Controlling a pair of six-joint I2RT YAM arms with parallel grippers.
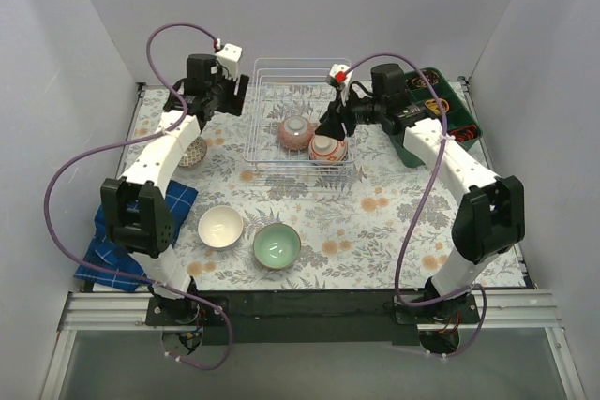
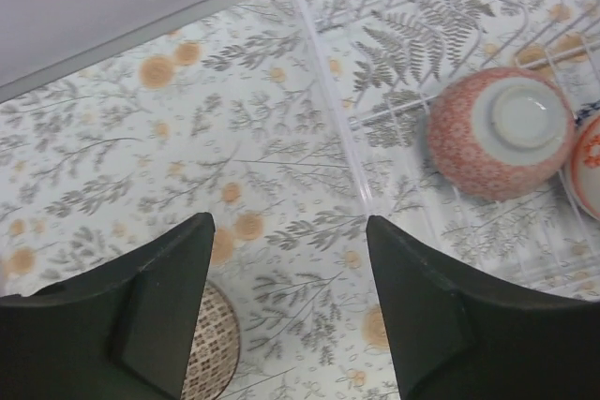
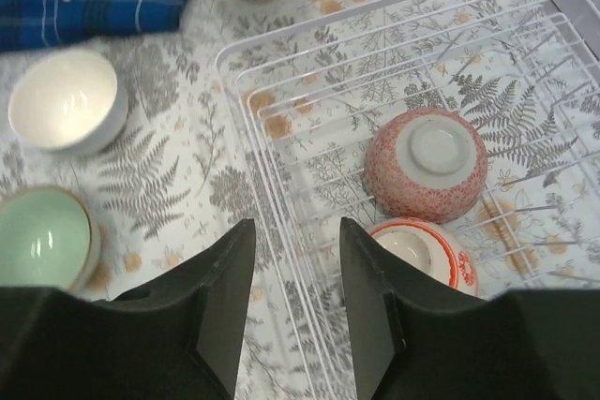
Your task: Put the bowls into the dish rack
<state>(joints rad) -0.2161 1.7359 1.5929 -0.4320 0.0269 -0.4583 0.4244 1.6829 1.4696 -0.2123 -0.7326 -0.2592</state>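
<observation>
The pale wire dish rack point(image 1: 272, 77) stands at the back middle. In it a pinkish-red bowl point(image 1: 297, 132) and an orange-red bowl point(image 1: 327, 148) lie upside down. A white bowl point(image 1: 221, 227) and a mint green bowl point(image 1: 277, 245) stand upright on the mat in front. A cream and brown patterned bowl point(image 1: 194, 152) lies half under my left arm. My left gripper point(image 1: 228, 98) is open and empty, left of the rack. My right gripper point(image 1: 330, 125) is open and empty above the rack's near right part, beside the orange-red bowl point(image 3: 422, 252). No blue-and-white bowl shows.
A blue checked cloth point(image 1: 141, 231) lies at the left edge under the left arm. A dark green compartmented tray point(image 1: 452, 111) stands at the back right behind the right arm. Grey walls close in the sides and back. The floral mat point(image 1: 375, 222) covers the table.
</observation>
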